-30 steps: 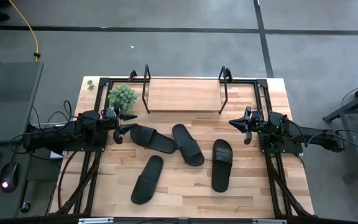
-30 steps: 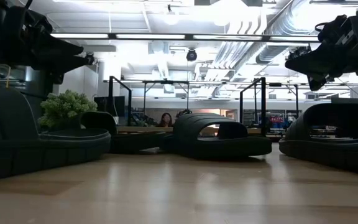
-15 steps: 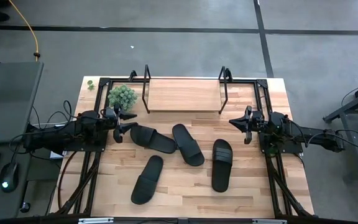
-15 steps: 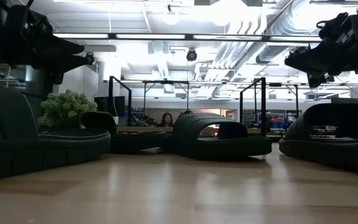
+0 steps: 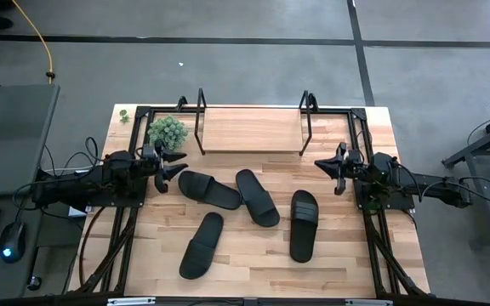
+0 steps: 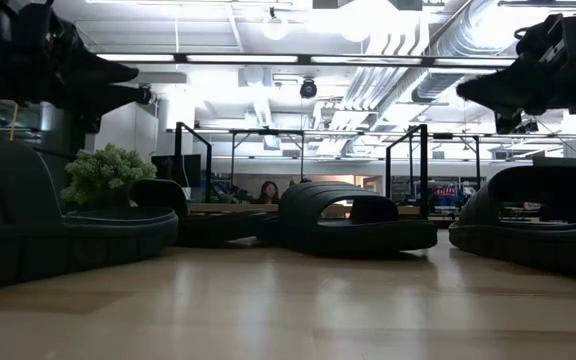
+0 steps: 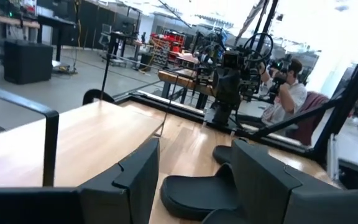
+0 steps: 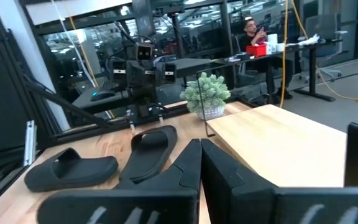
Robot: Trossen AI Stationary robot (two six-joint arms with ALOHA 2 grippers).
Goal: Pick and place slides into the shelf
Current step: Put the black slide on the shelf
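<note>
Four black slides lie sole-down on the wooden tabletop: one (image 5: pixel 209 189) nearest my left gripper, one (image 5: pixel 257 197) in the middle, one (image 5: pixel 304 224) toward the right, one (image 5: pixel 202 245) toward the near edge. The shelf (image 5: pixel 252 129), a light board between black wire end frames, stands at the far edge with nothing on it. My left gripper (image 5: pixel 175 161) hovers open at the table's left, pointing level toward the right, above the nearest slide (image 7: pixel 197 193). My right gripper (image 5: pixel 320 163) hovers shut at the table's right, pointing level toward the left; its wrist view shows two of the slides (image 8: pixel 70 169) (image 8: pixel 148 149).
A small potted plant (image 5: pixel 167 131) stands beside the shelf's left end frame. Black frame rails (image 5: pixel 134 144) run along the table's left, far and right sides. People sit at desks in the room beyond (image 7: pixel 288 93) (image 8: pixel 253 31). Bare wood lies near the front edge (image 5: pixel 253 263).
Both arms have stayed in place. My right gripper has tipped up slightly toward level, and my left gripper has rolled a little at the wrist. The slides have not moved.
</note>
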